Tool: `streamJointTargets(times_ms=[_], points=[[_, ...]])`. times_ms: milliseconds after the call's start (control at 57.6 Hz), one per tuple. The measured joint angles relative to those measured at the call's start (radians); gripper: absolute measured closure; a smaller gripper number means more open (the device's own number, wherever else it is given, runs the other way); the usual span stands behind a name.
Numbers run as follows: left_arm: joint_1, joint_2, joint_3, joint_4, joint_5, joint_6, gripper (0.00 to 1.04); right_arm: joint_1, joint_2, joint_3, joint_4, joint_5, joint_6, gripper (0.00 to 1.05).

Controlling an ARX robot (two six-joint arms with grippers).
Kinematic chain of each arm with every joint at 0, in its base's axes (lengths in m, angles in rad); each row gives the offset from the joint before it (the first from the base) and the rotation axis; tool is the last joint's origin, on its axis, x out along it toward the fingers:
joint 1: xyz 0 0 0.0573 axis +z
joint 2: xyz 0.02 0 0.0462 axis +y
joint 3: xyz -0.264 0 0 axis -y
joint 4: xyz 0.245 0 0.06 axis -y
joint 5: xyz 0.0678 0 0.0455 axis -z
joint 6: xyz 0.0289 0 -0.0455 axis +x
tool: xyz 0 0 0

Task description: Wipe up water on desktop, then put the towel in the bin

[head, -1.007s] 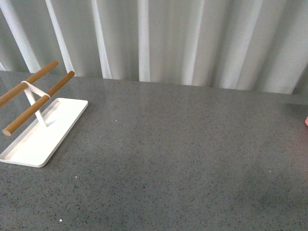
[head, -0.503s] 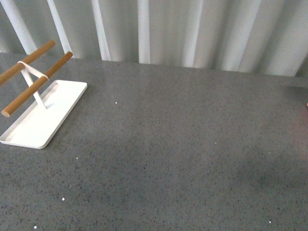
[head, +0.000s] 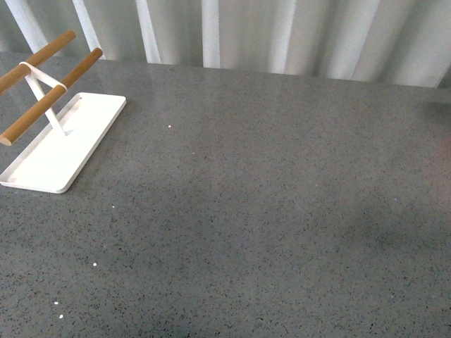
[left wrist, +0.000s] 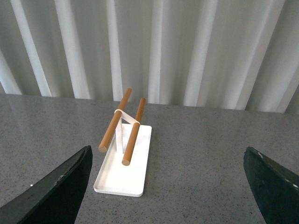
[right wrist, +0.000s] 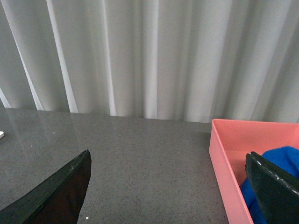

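Both my grippers, left (left wrist: 168, 186) and right (right wrist: 168, 186), are spread wide and hold nothing. The towel (right wrist: 275, 173) lies inside the pink bin (right wrist: 223, 177) at the desktop's (head: 268, 211) right end. Against a second ago, the front view has tipped downward: the tray (head: 53, 151) at the left edge sits higher.

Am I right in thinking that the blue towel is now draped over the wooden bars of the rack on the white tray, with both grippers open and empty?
Not quite: the towel lies inside the pink bin, as the right wrist view shows. The rack's wooden bars on the white tray are bare. The left gripper and right gripper are indeed open and empty.
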Motion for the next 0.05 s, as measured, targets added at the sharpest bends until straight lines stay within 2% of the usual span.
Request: streamJointTargets(times_ms=[52], points=[[0.000,0.000,0.000,0.000,0.000,0.000,0.07,0.000,0.000,0.000,0.000,0.000,0.000,0.07]])
